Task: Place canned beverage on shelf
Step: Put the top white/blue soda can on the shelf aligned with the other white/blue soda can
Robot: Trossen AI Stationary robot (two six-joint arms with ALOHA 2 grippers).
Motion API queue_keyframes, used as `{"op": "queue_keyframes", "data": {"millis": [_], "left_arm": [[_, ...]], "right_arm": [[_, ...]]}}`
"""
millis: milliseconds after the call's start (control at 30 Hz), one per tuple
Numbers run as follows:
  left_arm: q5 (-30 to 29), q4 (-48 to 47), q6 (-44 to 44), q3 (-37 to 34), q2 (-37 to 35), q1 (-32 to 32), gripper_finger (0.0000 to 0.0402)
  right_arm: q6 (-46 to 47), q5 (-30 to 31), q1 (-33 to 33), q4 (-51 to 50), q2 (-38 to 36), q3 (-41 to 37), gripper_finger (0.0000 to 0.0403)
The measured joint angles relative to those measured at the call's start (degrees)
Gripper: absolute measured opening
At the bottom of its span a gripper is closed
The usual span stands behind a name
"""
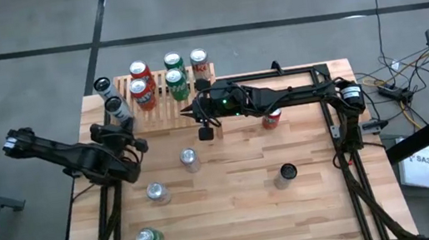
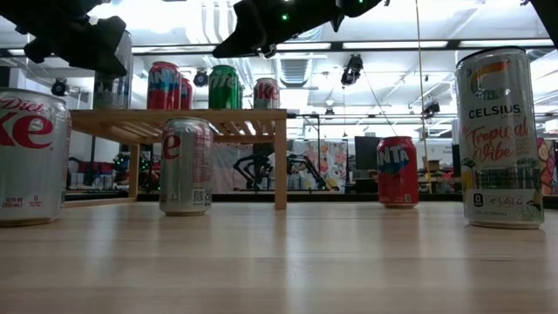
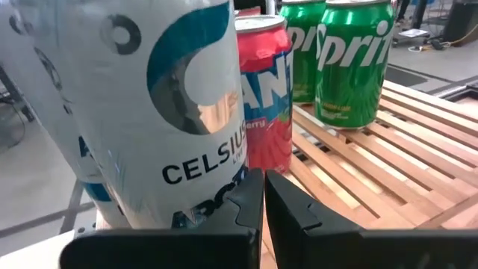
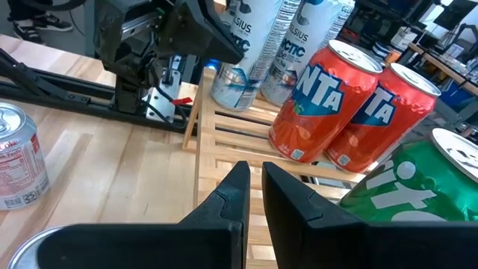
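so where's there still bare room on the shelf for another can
The shelf is crowded along its back and left: two Celsius cans, two Fanta cans, two Sprite cans and a Coke can. Bare slats remain along the front edge, under the shut right claw, and between the Fantas and the shut left claw.

Cans are standing on the shelf (image 2: 187,114), a Fanta can (image 2: 398,171) and a Celsius can (image 2: 503,138) sitting on the table (image 2: 288,262).
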Motion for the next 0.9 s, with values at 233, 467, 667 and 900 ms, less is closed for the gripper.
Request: {"op": "queue_keyframes", "data": {"millis": [233, 467, 667, 900], "left_arm": [[1.5, -0.13, 0.22, 0.0, -0.89, 0.0, 0.0], [2.44, 5.7, 7.09, 0.13, 0.53, -0.02, 0.0], [-2.99, 10.32, 9.9, 0.13, 3.1, -0.02, 0.0], [-4.64, 10.19, 8.77, 0.07, 4.29, 0.04, 0.0]], "right_arm": [[-0.2, 0.02, 0.0, -0.02, -0.01, 0.0, 0.0027], [-0.23, 0.02, 0.0, -0.42, -0.02, 0.0, 0.0027], [-0.23, 0.04, 0.02, -0.58, -0.04, 0.0, 0.0027], [-0.2, 0.04, 0.0, -1.35, -0.07, 0.0, 0.0027]]}}
